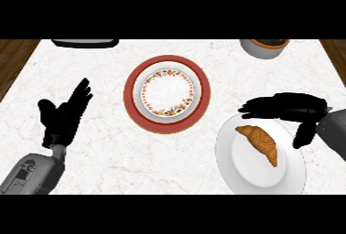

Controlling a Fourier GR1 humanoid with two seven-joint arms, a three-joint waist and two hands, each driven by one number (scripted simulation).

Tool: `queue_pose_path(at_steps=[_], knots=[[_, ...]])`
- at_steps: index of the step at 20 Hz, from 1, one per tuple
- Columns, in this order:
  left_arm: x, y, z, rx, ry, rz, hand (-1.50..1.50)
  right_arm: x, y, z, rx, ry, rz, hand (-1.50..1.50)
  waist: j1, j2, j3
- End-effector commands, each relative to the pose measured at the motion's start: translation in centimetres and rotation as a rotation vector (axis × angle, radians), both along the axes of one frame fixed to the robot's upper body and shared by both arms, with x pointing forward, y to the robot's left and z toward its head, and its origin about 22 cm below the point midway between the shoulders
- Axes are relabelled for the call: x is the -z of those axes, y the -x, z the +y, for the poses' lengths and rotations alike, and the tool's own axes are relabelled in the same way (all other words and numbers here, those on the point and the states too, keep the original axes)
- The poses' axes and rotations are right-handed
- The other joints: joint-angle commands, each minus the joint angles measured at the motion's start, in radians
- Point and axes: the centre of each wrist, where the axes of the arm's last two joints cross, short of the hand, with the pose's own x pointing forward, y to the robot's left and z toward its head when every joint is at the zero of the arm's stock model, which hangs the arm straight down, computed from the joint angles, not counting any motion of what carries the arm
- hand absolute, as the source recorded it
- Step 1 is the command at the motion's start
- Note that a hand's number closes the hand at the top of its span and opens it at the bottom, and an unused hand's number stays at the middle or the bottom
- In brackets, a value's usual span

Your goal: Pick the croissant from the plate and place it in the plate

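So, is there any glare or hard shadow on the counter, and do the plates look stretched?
Head view: the counter is evenly lit, with no glare and no hard shadow that I can make out. Same view: the white plate and the red-rimmed plate look taller than wide. The black right hand reads as a flat dark shape.

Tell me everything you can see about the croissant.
The croissant is golden brown, long and tapered, with faint ridges like flaky pastry. It lies flat on the white plate at the view's lower right, running diagonally from upper left to lower right. Only the plate appears to touch it. The right hand hovers open just beyond its upper end, not holding it.
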Motion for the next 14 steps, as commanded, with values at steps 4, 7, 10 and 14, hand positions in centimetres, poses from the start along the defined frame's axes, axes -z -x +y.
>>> queue_pose_path(at_steps=[4,7,10,14], knots=[[-0.4,0.4,1.2,-0.016,-0.002,0.002,0.0,1.1,-0.9,0.6,-0.138,0.117,-0.025,-1.5,-0.022,-0.007,-0.001],[0.7,1.3,0.9,-0.04,0.001,0.002,0.0,2.8,-0.8,1.7,-0.155,0.153,-0.05,-1.5,-0.023,-0.007,-0.001],[-0.2,0.8,1.5,-0.024,-0.001,0.014,0.0,2.3,-1.9,2.7,-0.166,0.184,-0.034,-1.5,-0.024,-0.007,-0.001],[1.2,2.0,0.3,-0.017,0.009,0.013,0.0,2.9,-1.4,2.7,-0.157,0.233,-0.042,-1.5,-0.028,-0.008,-0.002]])
